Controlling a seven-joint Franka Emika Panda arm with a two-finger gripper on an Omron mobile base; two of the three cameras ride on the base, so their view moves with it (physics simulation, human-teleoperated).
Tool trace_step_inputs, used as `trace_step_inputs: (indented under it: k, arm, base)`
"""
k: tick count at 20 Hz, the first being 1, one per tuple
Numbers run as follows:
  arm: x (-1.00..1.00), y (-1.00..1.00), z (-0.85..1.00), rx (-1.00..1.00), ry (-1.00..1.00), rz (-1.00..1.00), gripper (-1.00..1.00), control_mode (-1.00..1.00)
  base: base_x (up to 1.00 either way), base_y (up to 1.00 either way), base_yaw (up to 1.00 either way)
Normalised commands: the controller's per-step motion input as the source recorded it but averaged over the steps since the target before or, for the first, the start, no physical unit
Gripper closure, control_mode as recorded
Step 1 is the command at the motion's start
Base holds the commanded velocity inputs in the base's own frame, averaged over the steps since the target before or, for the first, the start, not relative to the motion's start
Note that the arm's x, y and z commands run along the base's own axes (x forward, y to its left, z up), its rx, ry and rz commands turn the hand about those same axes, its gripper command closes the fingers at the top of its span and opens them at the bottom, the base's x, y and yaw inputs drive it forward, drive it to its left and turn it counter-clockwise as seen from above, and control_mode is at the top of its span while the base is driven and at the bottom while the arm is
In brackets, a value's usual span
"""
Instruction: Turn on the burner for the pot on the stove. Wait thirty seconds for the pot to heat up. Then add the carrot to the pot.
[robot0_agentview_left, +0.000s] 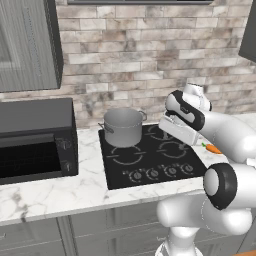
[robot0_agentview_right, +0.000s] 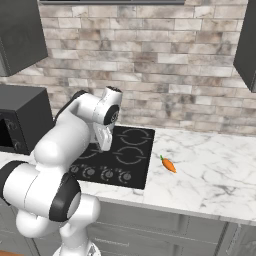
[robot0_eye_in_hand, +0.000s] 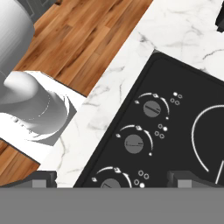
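— How is the arm posed?

— It is seen folded over the near part of the stove (robot0_agentview_left: 150, 160), with the elbow raised and the hand turned downward toward the row of knobs (robot0_agentview_left: 161, 173) along the near edge. In the right base view the hand is hung above the left part of the black glass, above the knobs.

— And the claw (robot0_eye_in_hand: 111, 179)?

— Its two dark fingertips (robot0_eye_in_hand: 40, 178) are set wide apart in the hand view, one at each side of the lower edge, and nothing is held between them. Three knobs are seen between and beyond the tips; none is touched.

— Where is the pot (robot0_agentview_left: 123, 127) found?

— It is stood upright on the far left ring of the stove, just right of the black microwave (robot0_agentview_left: 37, 140), with the brick wall (robot0_agentview_left: 150, 60) behind it. It is well apart from the claw.

— And the carrot (robot0_agentview_right: 168, 164)?

— It is laid on the marble worktop (robot0_agentview_right: 210, 175) just to the right of the stove, clear of the glass. In the left base view nearly the whole carrot is shown past the forearm.

— Anything below?

— Wooden floor (robot0_eye_in_hand: 87, 35) is shown beyond the worktop edge in the hand view.
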Motion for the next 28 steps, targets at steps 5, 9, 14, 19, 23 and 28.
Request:
trace_step_inputs:
  k: [5,9,14,19,23,28]
  arm:
    - [0.00,0.00,0.00,0.00,0.00,0.00,-1.00,-1.00]
    - [0.00,0.00,0.00,0.00,0.00,0.00,-1.00,-1.00]
    - [0.00,0.00,0.00,0.00,0.00,0.00,-1.00,-1.00]
    - [0.00,0.00,0.00,0.00,0.00,0.00,-1.00,-1.00]
    - [0.00,0.00,0.00,0.00,0.00,0.00,-1.00,-1.00]
    - [0.00,0.00,0.00,0.00,0.00,0.00,-1.00,-1.00]
  base:
    - [0.00,0.00,0.00]
    - [0.00,0.00,0.00]
    - [0.00,0.00,0.00]
    - [0.00,0.00,0.00]
    - [0.00,0.00,0.00]
    - [0.00,0.00,0.00]
